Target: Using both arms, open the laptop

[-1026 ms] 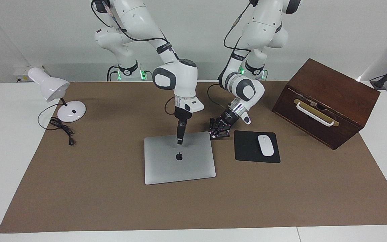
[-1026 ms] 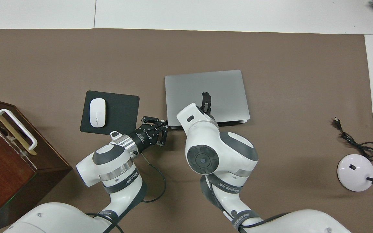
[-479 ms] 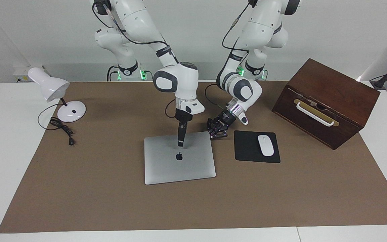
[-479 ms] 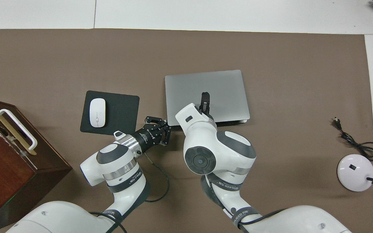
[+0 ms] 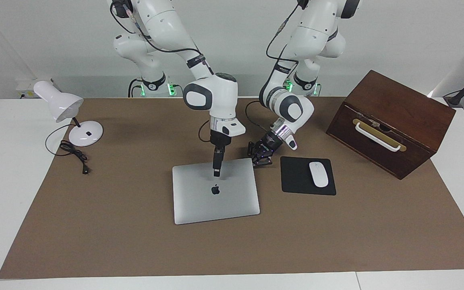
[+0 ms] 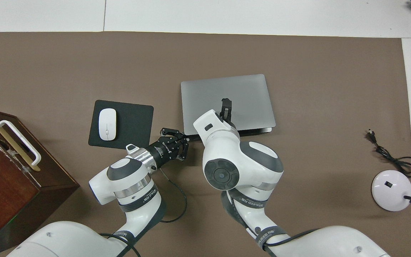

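Observation:
The silver-grey laptop (image 5: pixel 199 201) lies closed on the brown mat, dark apple logo up; it also shows in the overhead view (image 6: pixel 248 92). My right gripper (image 5: pixel 216 173) points straight down, fingers open, its tip over the lid just robot-side of the logo; it also shows from above (image 6: pixel 226 106). My left gripper (image 5: pixel 258 161) is low at the laptop's corner nearest the robots, toward the left arm's end, and shows in the overhead view (image 6: pixel 183 140). A thin dark gap shows along the laptop's edge nearest the robots.
A black mouse pad (image 5: pixel 296 181) with a white mouse (image 5: pixel 318 174) lies beside the laptop toward the left arm's end. A wooden box (image 5: pixel 389 117) stands past it. A white desk lamp (image 5: pixel 71 117) and its cable (image 5: pixel 75 155) are at the right arm's end.
The left gripper has crept in to the laptop's corner. The laptop has shifted slightly away from the robots. The right gripper stays over the lid.

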`<move>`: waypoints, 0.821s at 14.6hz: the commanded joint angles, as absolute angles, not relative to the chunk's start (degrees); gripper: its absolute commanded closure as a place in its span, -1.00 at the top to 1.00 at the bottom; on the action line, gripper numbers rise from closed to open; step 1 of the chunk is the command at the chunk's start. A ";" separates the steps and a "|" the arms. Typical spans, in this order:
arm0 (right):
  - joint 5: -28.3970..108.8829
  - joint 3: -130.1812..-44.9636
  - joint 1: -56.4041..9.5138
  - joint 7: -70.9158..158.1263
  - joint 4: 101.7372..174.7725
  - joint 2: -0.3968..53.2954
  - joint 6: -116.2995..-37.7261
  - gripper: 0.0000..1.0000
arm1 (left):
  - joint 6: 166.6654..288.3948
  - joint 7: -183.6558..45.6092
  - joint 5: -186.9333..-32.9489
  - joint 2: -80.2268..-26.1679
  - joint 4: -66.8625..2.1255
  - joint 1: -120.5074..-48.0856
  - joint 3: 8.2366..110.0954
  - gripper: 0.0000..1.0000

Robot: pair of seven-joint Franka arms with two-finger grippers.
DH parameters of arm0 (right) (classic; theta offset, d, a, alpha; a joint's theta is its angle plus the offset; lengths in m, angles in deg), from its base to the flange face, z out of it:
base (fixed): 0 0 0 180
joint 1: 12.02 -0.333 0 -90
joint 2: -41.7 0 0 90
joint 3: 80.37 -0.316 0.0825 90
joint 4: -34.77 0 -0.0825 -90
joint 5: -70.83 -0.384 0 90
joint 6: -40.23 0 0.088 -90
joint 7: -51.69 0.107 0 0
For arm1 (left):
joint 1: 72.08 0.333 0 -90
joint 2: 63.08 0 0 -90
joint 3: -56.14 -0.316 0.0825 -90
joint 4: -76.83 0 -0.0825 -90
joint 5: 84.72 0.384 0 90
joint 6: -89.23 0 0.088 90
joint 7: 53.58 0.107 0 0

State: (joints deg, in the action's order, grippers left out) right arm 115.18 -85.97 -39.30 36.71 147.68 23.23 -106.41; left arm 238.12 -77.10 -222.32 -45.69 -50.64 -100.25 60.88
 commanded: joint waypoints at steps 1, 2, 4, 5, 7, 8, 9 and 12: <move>117.41 -86.08 -38.30 38.24 145.86 22.02 -107.34 1.00 | 239.35 -75.99 -223.67 -43.92 -49.56 -100.91 60.97 -1.00; 117.41 -86.08 -38.30 38.33 145.86 22.02 -107.33 1.00 | 239.18 -75.99 -223.67 -43.83 -49.64 -100.82 60.97 -1.00; 117.41 -86.08 -38.30 38.33 145.86 22.02 -107.33 1.00 | 238.91 -75.99 -223.67 -43.75 -49.64 -100.65 60.97 -1.00; 117.41 -86.08 -38.30 38.33 145.86 22.02 -107.33 1.00 | 238.91 -75.91 -223.67 -43.75 -49.64 -100.64 60.97 -1.00; 117.41 -86.08 -38.30 38.33 145.86 22.02 -107.33 1.00 | 238.82 -75.90 -223.67 -43.75 -49.64 -100.56 60.97 -1.00; 117.41 -86.08 -38.30 38.33 145.86 22.02 -107.42 1.00 | 238.48 -75.90 -223.67 -43.75 -49.73 -100.30 60.97 -1.00; 117.41 -86.08 -38.30 38.33 145.77 22.02 -107.42 1.00 | 238.21 -75.90 -223.58 -43.75 -49.82 -100.29 61.06 -1.00; 117.50 -86.00 -38.30 38.33 145.77 22.02 -107.34 1.00 | 237.59 -75.90 -223.58 -43.22 -49.82 -100.12 60.97 -1.00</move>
